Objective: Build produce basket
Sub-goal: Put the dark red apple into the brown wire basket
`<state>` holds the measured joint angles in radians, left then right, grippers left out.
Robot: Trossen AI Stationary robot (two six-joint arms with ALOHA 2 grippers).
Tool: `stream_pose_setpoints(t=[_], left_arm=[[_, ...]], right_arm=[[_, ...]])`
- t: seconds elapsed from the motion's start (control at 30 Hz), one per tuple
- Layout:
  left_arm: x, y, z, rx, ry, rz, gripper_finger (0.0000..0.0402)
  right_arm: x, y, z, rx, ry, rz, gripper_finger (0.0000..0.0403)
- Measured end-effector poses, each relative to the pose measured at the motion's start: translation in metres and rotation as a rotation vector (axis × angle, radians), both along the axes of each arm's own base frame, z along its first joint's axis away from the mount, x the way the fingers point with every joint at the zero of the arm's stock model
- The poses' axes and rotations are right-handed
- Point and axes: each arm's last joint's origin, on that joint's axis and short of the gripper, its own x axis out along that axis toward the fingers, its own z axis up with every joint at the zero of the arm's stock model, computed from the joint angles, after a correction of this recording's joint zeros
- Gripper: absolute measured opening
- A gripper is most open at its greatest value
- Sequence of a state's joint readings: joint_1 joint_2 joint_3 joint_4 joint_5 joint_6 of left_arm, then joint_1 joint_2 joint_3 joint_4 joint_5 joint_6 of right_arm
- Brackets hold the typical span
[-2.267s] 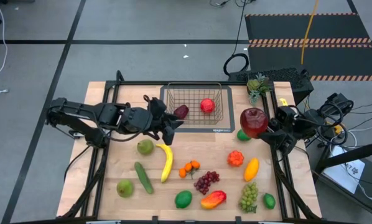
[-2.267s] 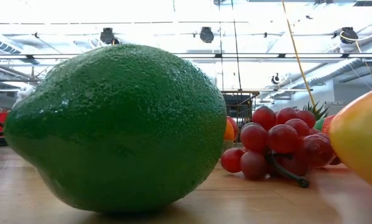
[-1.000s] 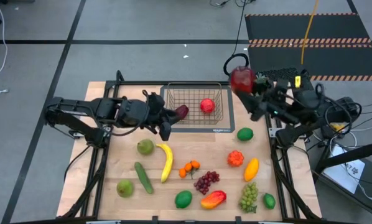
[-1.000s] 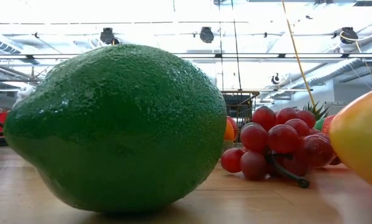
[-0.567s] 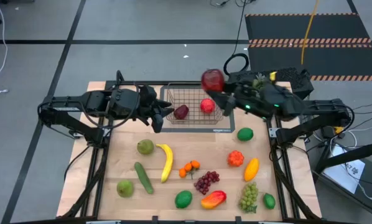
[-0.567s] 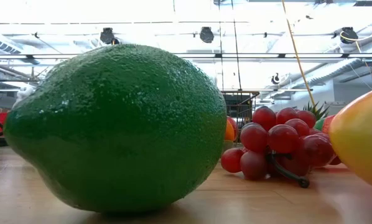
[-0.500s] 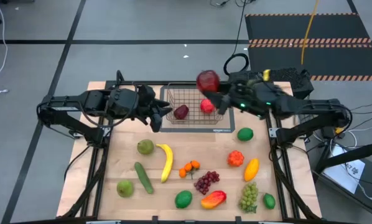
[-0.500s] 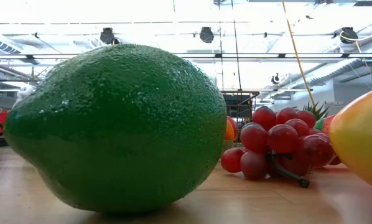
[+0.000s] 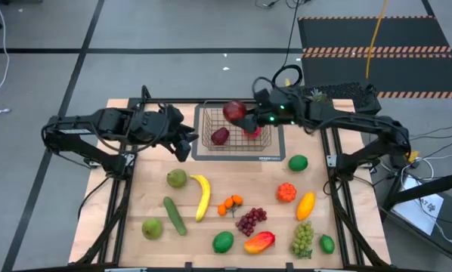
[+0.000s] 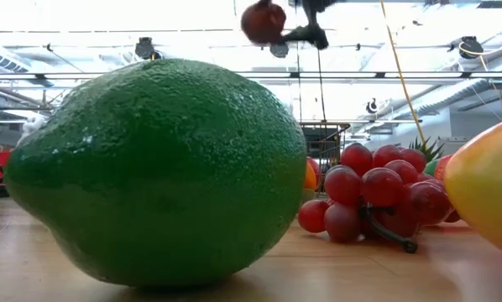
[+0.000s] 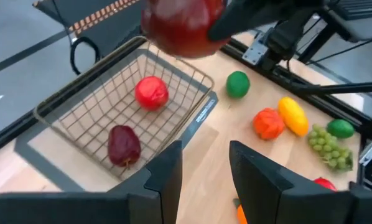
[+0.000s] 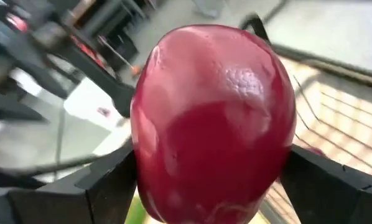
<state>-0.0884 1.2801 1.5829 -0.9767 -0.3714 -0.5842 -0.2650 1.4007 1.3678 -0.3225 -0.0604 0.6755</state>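
Your right hand (image 9: 241, 113) was clamped on a large dark red toy apple (image 9: 234, 111), one dark finger on each side of it, holding it in the air above the small rectangular wire-mesh basket of thin dark metal (image 9: 236, 127). In the low view the apple (image 10: 263, 21) hung high above the desk. In the right wrist view it filled most of the frame (image 12: 214, 121) between the two fingers.

The basket sat at the far middle of the pale wooden desk (image 9: 135, 204). Inside it lay a small bright red round fruit (image 11: 152, 92) and a dark maroon pear-shaped fruit (image 11: 124, 144), a little apart from each other.

Your left hand (image 9: 182, 145) waited just beside the basket's left edge, its two fingers (image 11: 167, 174) a little apart and holding nothing.

The rest of the produce lay spread over the near half of the desk: a green pear (image 9: 176, 178) next to a yellow banana (image 9: 202, 195), a dark green cucumber (image 9: 174, 215), a second green pear (image 9: 151, 228), small oranges (image 9: 230, 203), purple grapes (image 9: 249, 221), a green avocado-like fruit (image 9: 223, 242), a red and yellow mango (image 9: 258, 242), green grapes (image 9: 302, 239), a yellow fruit (image 9: 305, 205), an orange-red fruit (image 9: 286, 192) and two limes (image 9: 298, 162), (image 9: 327, 243).
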Motion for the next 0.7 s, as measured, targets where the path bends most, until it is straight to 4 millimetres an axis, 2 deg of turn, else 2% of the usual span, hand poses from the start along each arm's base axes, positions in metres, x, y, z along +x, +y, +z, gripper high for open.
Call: stream_pose_setpoints(t=[0.2, 0.4, 0.7], left_arm=[[-0.002, 0.009, -0.003, 0.003, 0.039, 0.042, 0.0134], [-0.005, 0.019, -0.006, 0.028, 0.088, 0.065, 0.0133], [-0.006, 0.027, -0.006, 0.032, 0.100, 0.096, 0.0134]], right_arm=[[-0.002, -0.027, -0.030, 0.090, 0.194, 0.022, 0.0341], [-0.001, -0.044, -0.060, 0.221, 0.343, 0.074, 0.0341], [0.001, -0.055, -0.081, 0.267, 0.434, 0.081, 0.0341]])
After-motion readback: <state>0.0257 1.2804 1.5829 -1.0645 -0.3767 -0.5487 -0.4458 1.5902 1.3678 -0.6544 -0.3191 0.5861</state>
